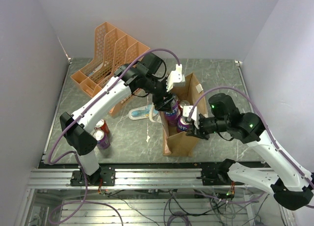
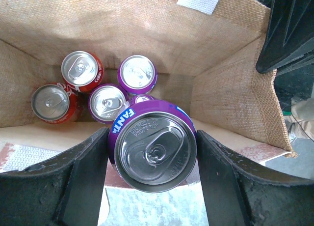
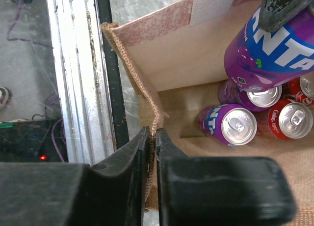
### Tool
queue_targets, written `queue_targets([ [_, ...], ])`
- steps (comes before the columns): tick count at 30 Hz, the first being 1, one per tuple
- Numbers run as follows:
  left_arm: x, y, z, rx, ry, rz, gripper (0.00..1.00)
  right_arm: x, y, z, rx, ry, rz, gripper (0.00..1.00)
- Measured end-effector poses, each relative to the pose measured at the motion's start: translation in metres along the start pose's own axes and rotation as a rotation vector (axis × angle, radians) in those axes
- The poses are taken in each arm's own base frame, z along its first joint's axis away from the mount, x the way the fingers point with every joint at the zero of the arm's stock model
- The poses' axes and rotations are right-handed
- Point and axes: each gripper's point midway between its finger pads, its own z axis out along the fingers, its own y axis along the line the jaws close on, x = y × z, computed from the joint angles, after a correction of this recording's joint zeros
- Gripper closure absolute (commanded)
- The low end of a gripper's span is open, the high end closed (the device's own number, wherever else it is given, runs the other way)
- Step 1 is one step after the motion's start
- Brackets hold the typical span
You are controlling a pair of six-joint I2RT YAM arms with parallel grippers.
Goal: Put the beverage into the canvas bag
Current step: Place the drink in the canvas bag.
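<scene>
Overhead, the left gripper (image 1: 167,104) carries the beverage can (image 1: 172,113) upright over the open mouth of the canvas bag (image 1: 180,140). The right gripper (image 1: 195,129) sits at the bag's side rim.

Left wrist view: both fingers (image 2: 81,182) clamp opposite sides of the can's wall, with the lid and pull tab facing the camera. Beyond the fingertips, several packed cans (image 2: 81,71) stand on the bag floor. The can is a smooth, glossy aluminium cylinder. It is judged rigid if full, moderately heavy, and liable to slip under light pressure. Grip at mid-wall, never on the lid.

Right wrist view: the fingers (image 3: 135,162) are pressed together, pinching the bag's woven rim between them. The can hangs beyond and right of the fingertips, above the packed cans. The bag is coarse tan weave with a white strap (image 3: 211,5) and pinkish panel. It is judged soft, with walls that fold inward unless held
</scene>
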Motion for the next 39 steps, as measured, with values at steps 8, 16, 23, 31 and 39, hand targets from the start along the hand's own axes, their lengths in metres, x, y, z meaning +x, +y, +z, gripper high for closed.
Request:
queue_targets([
  [8,-0.005,-0.011,0.004,0.043,-0.016,0.007,0.93,0.008,0.009,-0.002,-0.022,-0.027,-0.101,1.00],
  [16,-0.004,-0.018,0.008,0.075,-0.015,0.028,0.93,0.013,0.013,0.001,-0.051,-0.035,-0.245,1.00],
  [23,0.008,-0.024,0.012,0.097,-0.008,0.020,0.93,0.021,0.010,0.007,-0.066,-0.012,-0.360,1.00],
  [31,0.009,-0.026,0.013,0.102,-0.017,0.028,0.93,0.035,0.005,0.015,-0.075,0.028,-0.481,1.00],
  [39,0.006,-0.023,0.013,0.097,-0.028,0.051,0.93,0.043,0.010,0.022,-0.104,0.035,-0.594,1.00],
])
